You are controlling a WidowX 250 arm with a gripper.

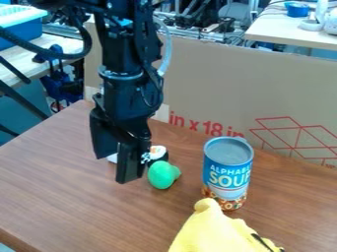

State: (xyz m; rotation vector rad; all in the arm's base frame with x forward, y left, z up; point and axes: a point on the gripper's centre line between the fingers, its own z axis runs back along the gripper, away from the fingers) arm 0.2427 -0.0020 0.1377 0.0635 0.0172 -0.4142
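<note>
From my end of the link I'm seeing the end effector (117,170) hanging over the tabletop (59,179), its two fingers standing spread with nothing pinched between them. The green toy (162,174) is lying just beside the nearer finger, to its right in my view; its rounded body and narrower end suggest it is resting on its side, so I'm judging it may roll if nudged. Just behind it, the white piece with an orange patch (158,152) is sitting partly hidden by the finger, and I can't tell whether those two are touching.

The soup can (227,170) is standing upright to the right, its flat base probably keeping it steadier than the toy. In front, the yellow soft-looking thing (214,229) is running out of the lower edge, its raised tip overlapping the can's foot (I keep wanting a second camera for gaps like that one). With can and yellow thing standing there, the right side is looking the tighter one, and the white piece is crowding the back.

The cardboard panel (217,83) is walling off the far edge, and a dark cable (49,52) is looping beside the arm, above the surface.
</note>
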